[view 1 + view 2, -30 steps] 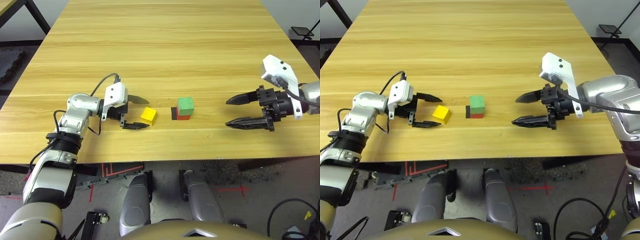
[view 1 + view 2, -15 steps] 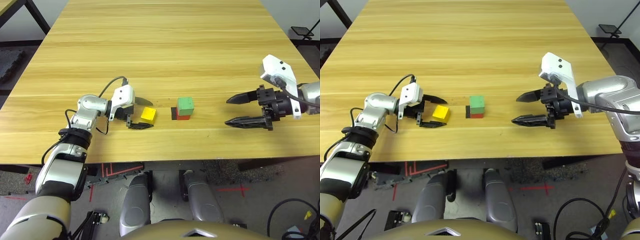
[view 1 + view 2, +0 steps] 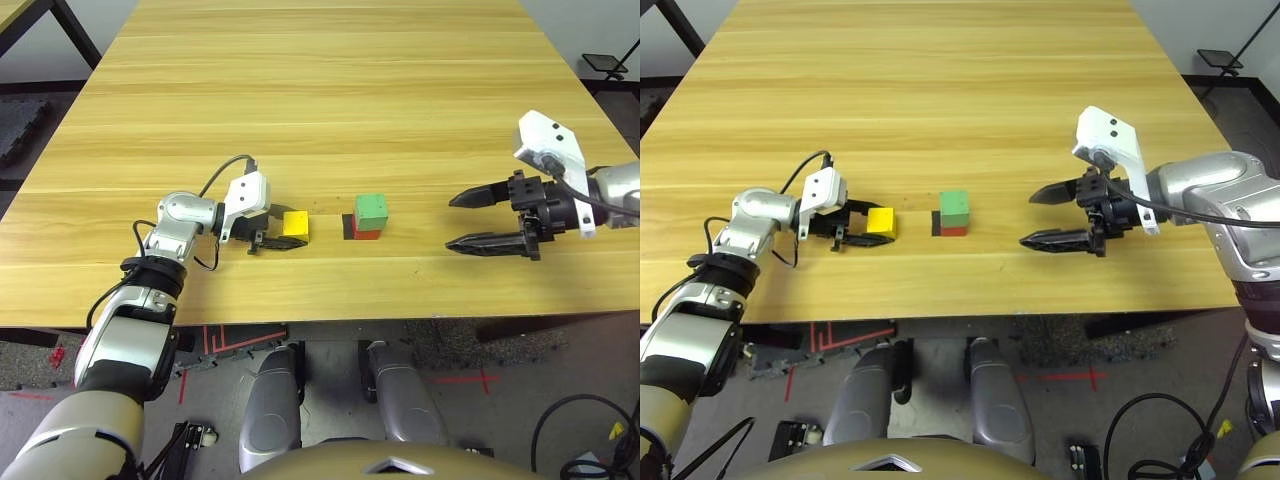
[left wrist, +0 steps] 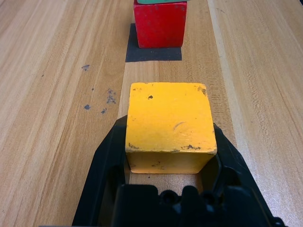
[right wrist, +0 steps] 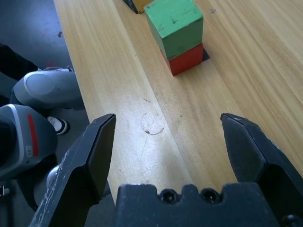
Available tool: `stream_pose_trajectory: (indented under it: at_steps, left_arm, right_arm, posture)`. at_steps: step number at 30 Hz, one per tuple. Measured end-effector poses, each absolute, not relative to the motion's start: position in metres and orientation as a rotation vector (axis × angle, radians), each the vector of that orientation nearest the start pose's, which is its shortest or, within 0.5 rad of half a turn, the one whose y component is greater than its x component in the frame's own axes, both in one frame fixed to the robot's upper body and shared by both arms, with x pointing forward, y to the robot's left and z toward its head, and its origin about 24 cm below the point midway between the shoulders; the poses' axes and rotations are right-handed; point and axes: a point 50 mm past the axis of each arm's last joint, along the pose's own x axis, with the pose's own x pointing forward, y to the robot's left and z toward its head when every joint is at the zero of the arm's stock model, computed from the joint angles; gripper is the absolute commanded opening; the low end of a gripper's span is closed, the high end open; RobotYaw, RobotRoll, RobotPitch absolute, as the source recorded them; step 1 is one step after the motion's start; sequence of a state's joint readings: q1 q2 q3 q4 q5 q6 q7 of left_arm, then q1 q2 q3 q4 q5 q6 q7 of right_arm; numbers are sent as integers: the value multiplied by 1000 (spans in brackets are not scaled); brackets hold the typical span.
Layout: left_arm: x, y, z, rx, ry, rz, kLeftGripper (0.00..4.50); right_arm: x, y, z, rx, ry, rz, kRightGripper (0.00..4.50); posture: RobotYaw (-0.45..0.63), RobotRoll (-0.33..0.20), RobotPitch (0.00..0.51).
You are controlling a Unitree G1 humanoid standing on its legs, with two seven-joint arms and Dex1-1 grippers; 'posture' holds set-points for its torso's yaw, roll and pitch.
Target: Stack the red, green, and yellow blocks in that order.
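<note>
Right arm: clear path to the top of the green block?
Likely yes. The right gripper hangs open beside the green block, bare table between; the yellow block sits on the far side.

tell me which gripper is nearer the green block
Left. The left gripper, shut on the yellow block, sits just beside the green block; the right gripper hangs open farther off.

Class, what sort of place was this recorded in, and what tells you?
Probably a robotics lab or workshop: a plain wooden table, red tape marks on the floor, and loose cables below.
</note>
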State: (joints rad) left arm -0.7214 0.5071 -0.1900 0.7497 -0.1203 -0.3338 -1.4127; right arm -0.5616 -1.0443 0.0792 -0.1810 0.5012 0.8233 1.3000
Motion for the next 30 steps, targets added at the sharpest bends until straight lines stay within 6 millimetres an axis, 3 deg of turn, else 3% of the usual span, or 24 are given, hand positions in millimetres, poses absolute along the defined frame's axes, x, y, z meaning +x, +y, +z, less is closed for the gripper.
stream_pose_trajectory:
  at_steps: [3,9,15,22,30]
  left_arm:
    - [333,171,121,562,83,-1429,2104]
    - [333,146,180,488,2,-1370,2104]
    - [325,137,209,527,16,-1335,2104]
    - [316,118,216,559,36,-1345,2104]
    - [311,92,204,564,73,-1401,2104]
  right_arm:
    - [267,-222,210,-396,511,1201,4500]
    - [267,-220,209,-400,502,1209,4500]
    - [268,-218,207,-393,493,1212,4500]
    - [270,-216,205,-386,485,1213,4500]
    - [270,-216,205,-387,483,1202,4500]
  posture:
    - [235,17,152]
    - [241,29,152]
    - [241,41,150]
    - [231,41,152]
    - [217,42,155]
